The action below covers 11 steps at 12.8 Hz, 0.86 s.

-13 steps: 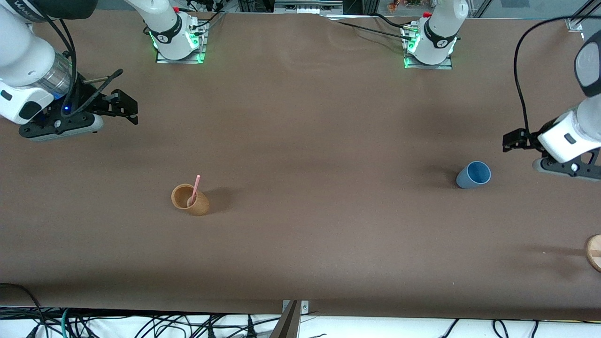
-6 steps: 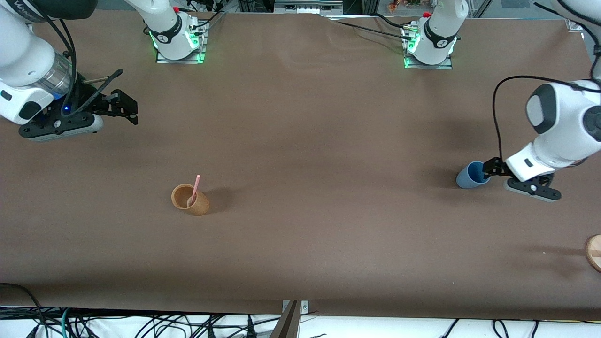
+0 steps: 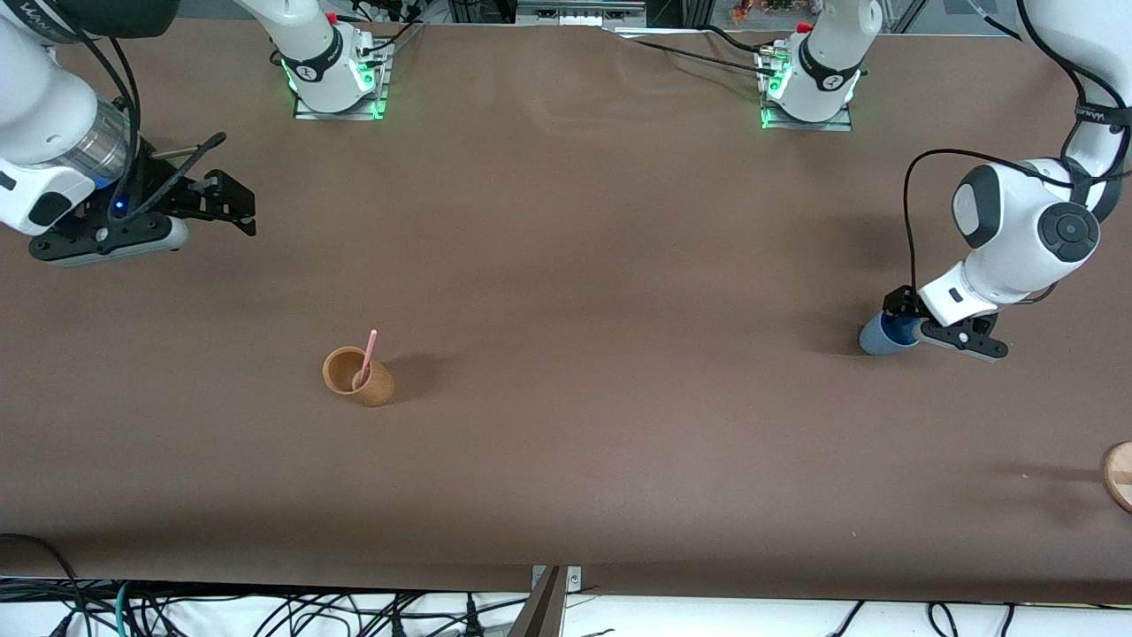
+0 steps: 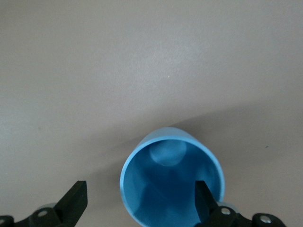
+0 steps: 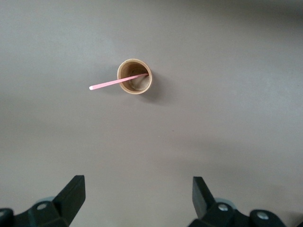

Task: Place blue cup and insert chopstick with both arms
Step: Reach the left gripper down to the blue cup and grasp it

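Observation:
The blue cup [image 3: 877,338] stands upright near the left arm's end of the table. My left gripper [image 3: 898,315] is open and low at the cup's rim. In the left wrist view the cup [image 4: 161,189] fills the space near my left gripper [image 4: 139,201]. One fingertip [image 4: 204,196] shows over the cup's mouth, just inside the rim, and the other [image 4: 75,201] stands outside the cup. The pink chopstick [image 3: 368,352] leans in the orange-brown cup [image 3: 358,378]; both show in the right wrist view [image 5: 113,83]. My right gripper [image 3: 237,205] is open, empty and waits above the table at the right arm's end.
A round wooden piece [image 3: 1120,476] lies at the table's edge at the left arm's end, nearer to the front camera than the blue cup. Cables hang along the table's near edge [image 3: 265,610]. The orange-brown cup [image 5: 135,76] stands alone on brown cloth.
My left gripper has swung in from the table's end and come down onto the blue cup's rim, partly covering it. The cup, chopstick and right arm have stayed put.

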Each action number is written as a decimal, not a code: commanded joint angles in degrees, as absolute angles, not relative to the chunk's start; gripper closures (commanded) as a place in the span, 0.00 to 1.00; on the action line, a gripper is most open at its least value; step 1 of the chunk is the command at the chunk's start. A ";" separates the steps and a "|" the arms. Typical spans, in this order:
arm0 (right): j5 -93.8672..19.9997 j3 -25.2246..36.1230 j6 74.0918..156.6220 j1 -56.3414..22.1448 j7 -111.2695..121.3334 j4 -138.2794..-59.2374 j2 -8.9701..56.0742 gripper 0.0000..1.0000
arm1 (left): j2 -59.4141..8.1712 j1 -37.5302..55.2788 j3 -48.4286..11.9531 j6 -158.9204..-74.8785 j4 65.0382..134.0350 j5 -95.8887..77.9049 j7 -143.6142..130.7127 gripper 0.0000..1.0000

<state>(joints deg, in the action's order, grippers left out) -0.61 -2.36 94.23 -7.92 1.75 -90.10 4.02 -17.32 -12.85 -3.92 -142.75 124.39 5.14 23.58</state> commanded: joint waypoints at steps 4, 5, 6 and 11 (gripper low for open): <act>0.00 -2.46 93.26 -6.50 1.84 -89.38 3.78 0.00 | -20.48 -14.84 -4.57 -144.93 123.31 5.28 24.35 1.00; 0.09 -2.29 92.56 -6.50 1.76 -89.30 3.78 0.00 | -21.26 -14.94 -4.66 -144.93 122.44 5.27 24.43 1.00; 0.09 -2.29 92.55 -6.50 1.58 -89.38 3.78 0.00 | -21.36 -14.94 -4.66 -144.93 122.26 5.27 24.43 1.00; -0.70 -2.99 97.27 -8.34 1.41 -89.30 9.65 0.00 | -21.18 -14.50 -5.45 -144.84 120.86 5.19 24.43 1.00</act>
